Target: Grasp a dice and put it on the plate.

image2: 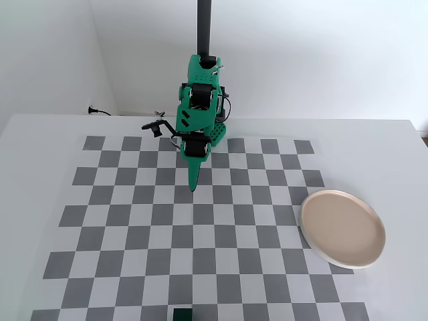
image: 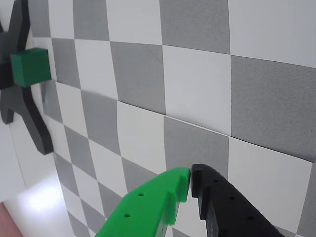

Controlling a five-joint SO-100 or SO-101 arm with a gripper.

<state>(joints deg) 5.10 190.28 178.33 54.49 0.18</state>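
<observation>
The dice [image2: 182, 314] is a small dark green cube at the near edge of the checkerboard, half cut off by the bottom of the fixed view. In the wrist view the dice [image: 29, 66] sits far away at the upper left, against a black cross-shaped piece [image: 27, 118]. The beige-pink plate [image2: 342, 227] lies at the right edge of the board. My gripper [image: 190, 177] has a green finger and a black finger with tips touching, shut on nothing. In the fixed view the gripper [image2: 194, 187] points down over the board's far middle, far from both dice and plate.
The grey-and-white checkerboard mat [image2: 134, 221] covers the white table. The arm's green base [image2: 200, 114] stands at the far edge with a black pole behind it. A black cable and plug [image2: 93, 110] lie at the far left by the wall.
</observation>
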